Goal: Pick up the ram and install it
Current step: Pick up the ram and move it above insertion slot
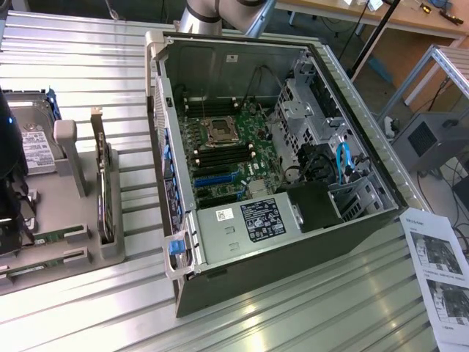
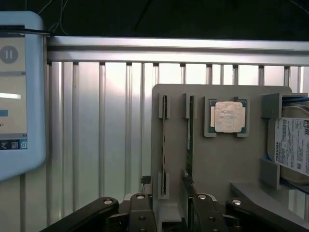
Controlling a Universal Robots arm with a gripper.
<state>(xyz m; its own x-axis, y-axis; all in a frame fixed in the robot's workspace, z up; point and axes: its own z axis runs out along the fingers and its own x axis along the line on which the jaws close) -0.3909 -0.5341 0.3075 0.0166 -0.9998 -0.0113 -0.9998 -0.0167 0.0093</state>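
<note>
Two ram sticks stand on edge in slots of a grey holder plate [image 2: 217, 164]. The green ram [image 2: 189, 137] is the one closer to the CPU, and a second stick [image 2: 164, 145] stands beside it. My gripper [image 2: 171, 215] hangs above the near end of both sticks, open, one finger [image 2: 140, 212] outside the second stick and the other finger [image 2: 203, 212] over the green one. It holds nothing. At the exterior view's left the arm's dark wrist [image 1: 9, 176] hovers over the holder, where green ram [image 1: 45, 237] lies. The open computer case [image 1: 256, 242] shows the motherboard [image 1: 220, 147] with black memory slots [image 1: 220, 158].
The holder also carries a CPU [image 2: 227, 116], a silver-labelled hard drive [image 2: 294, 145] and an upright dark expansion card [image 1: 105, 198]. A tablet screen [image 2: 19, 96] lies on the ribbed metal table [image 2: 106, 135]. Printed sheets [image 1: 440, 271] lie at the exterior view's right.
</note>
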